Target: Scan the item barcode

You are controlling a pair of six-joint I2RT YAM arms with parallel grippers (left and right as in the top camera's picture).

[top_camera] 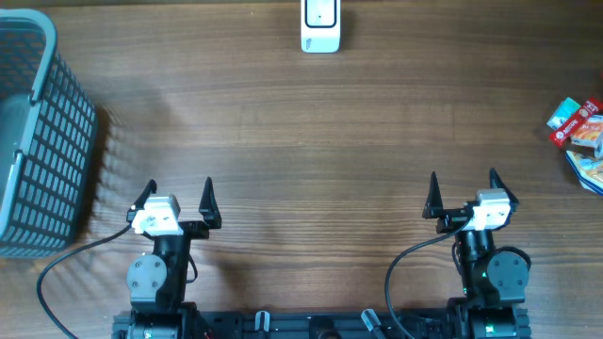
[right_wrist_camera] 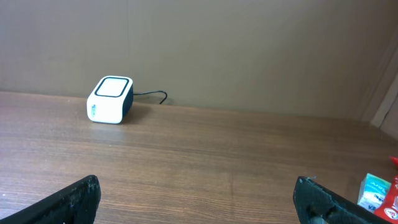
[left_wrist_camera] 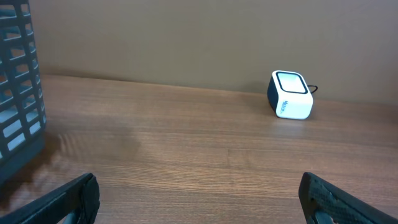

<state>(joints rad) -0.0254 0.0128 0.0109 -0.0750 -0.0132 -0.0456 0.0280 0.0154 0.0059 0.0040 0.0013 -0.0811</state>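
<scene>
The item packets (top_camera: 577, 124) are seen as a small heap at the right edge of the surface (top_camera: 311, 141). They are partly cut off by the frame, so their long axis cannot be told. They lie to the right of the right pincer (top_camera: 463, 176) and a little beyond it, well apart, and the right arm is judged much the nearer. The scanner (top_camera: 320, 26) is set at the middle of the far edge, and a basket (top_camera: 38, 132) at the left edge. The right pincer and the left pincer (top_camera: 179, 184) are both held wide near the near edge, with nothing gripped or touched.
</scene>
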